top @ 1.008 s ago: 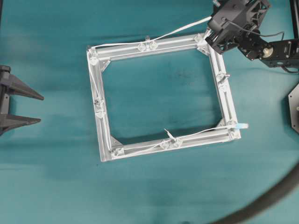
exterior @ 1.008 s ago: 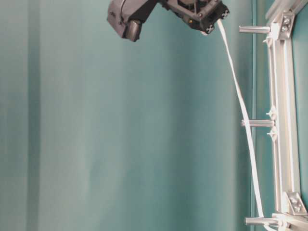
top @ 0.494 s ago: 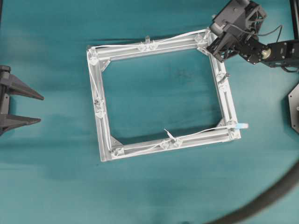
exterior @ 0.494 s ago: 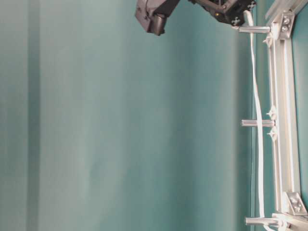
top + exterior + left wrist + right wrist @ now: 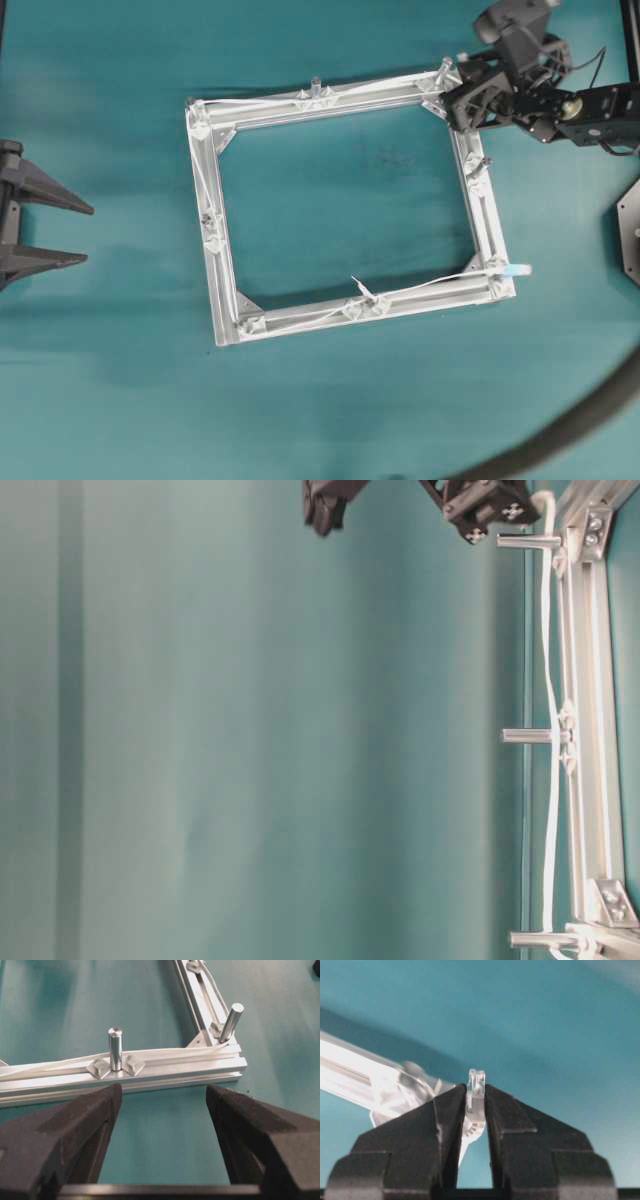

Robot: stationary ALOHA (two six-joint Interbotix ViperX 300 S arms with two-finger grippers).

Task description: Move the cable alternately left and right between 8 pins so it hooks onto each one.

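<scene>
The right claw [image 5: 475, 1110] was pinched on the clear plug [image 5: 476, 1089] of the cable [image 5: 262, 99], just beside the far-right corner of the frame [image 5: 216, 290] in the overhead view. The cable ran along the far rail, down the left side and across the near rail to its light blue tip [image 5: 517, 270] (past the corner there). The left claw [image 5: 70, 232] hung wide apart, holding nothing, well left of the frame over the teal bench [image 5: 330, 400], facing two pins [image 5: 115, 1049].
</scene>
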